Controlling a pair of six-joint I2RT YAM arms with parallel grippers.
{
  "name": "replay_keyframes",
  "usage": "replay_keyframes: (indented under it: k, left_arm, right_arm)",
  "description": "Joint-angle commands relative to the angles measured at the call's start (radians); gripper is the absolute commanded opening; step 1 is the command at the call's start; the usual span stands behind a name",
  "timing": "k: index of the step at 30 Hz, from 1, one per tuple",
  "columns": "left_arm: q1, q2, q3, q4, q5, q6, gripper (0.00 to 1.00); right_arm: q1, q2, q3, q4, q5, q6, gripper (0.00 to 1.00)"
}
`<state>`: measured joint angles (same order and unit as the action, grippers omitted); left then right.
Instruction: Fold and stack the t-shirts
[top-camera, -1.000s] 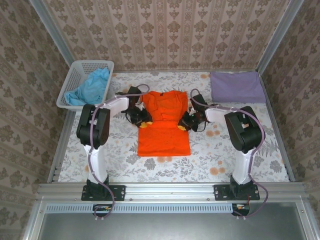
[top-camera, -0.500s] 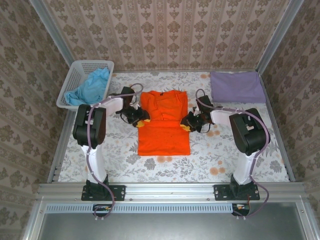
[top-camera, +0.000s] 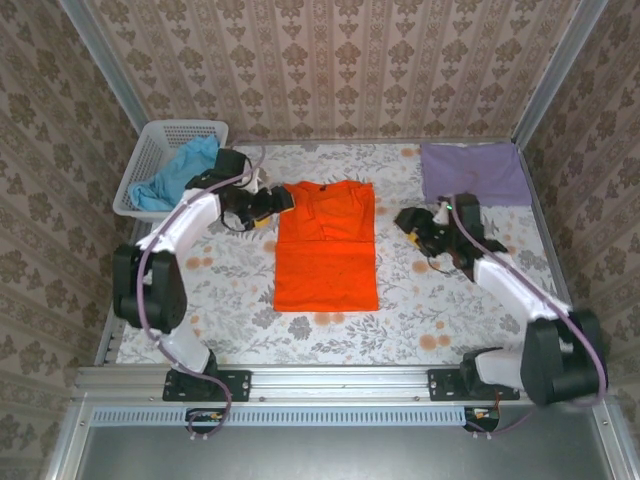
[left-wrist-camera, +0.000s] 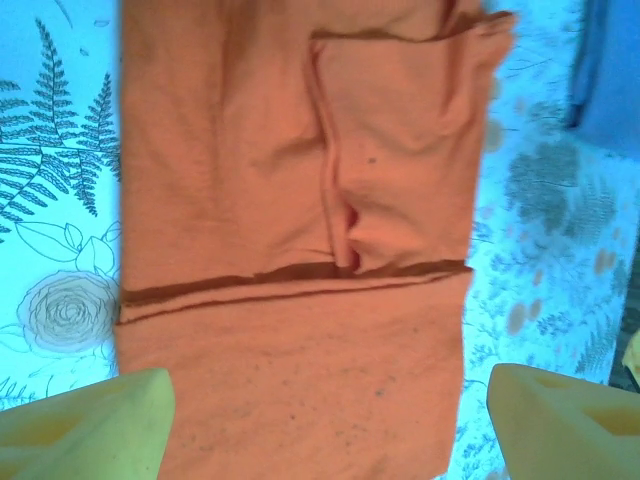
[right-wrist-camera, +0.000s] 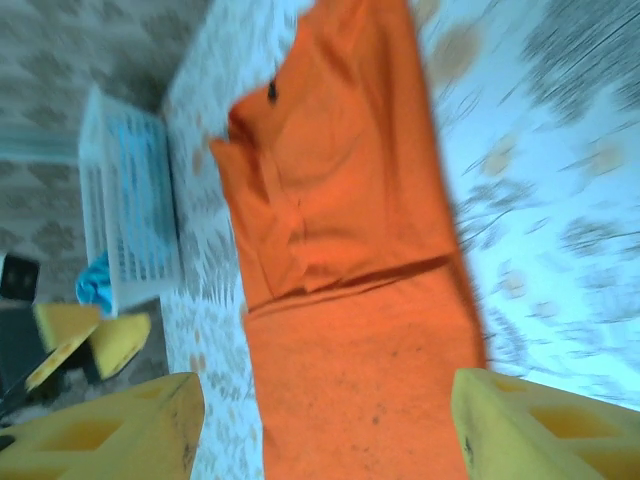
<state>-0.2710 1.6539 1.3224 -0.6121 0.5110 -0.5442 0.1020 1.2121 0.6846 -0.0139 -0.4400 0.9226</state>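
Note:
A bright orange t-shirt (top-camera: 325, 245) lies flat mid-table, its lower part folded up with the hem crosswise at mid-shirt; it also shows as the orange t-shirt (left-wrist-camera: 300, 200) and orange t-shirt (right-wrist-camera: 350, 250) in the wrist views. My left gripper (top-camera: 268, 204) hovers open just off the shirt's upper left edge, and my right gripper (top-camera: 414, 226) stands open a little right of it. Neither touches the cloth. The left gripper (left-wrist-camera: 330, 430) and right gripper (right-wrist-camera: 325, 430) have their yellow fingers wide apart with nothing between them. A lavender t-shirt (top-camera: 473, 172) lies folded at the back right. A light blue t-shirt (top-camera: 185, 175) sits crumpled in the basket.
The white lattice basket (top-camera: 160, 140) stands at the back left corner, close behind my left arm; the basket (right-wrist-camera: 130, 210) also appears in the right wrist view. Patterned walls close in the table on three sides. Bare floral tablecloth (top-camera: 440, 310) stretches in front of and beside the orange shirt.
Both grippers have opened and let go of the orange shirt's side edges. The left one drew back toward the basket, the right one pulled away to the right. The shirt stays flat.

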Motion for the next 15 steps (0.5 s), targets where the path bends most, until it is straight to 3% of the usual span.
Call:
replay_keyframes:
  k: [1,4,9,15]
  left_arm:
    - [0.025,-0.109,-0.116,0.006,-0.016,0.043,0.84]
    - [0.049,-0.236,-0.252,0.054,-0.025,0.033,0.86]
    - [0.051,-0.333,-0.37,0.005,0.034,0.04,0.9]
    - [-0.034,-0.408,-0.533,-0.01,0.028,-0.027,0.84]
  right_arm:
    - [-0.089,-0.136,-0.156,0.013,0.045,0.0,0.69]
    - [-0.14,-0.275,-0.233,-0.066,0.018,-0.048,0.72]
    - [-0.108,-0.273,-0.304,-0.074,-0.138,-0.08,0.76]
    - [0.154,-0.233,-0.276,-0.268,0.023,-0.154,0.71]
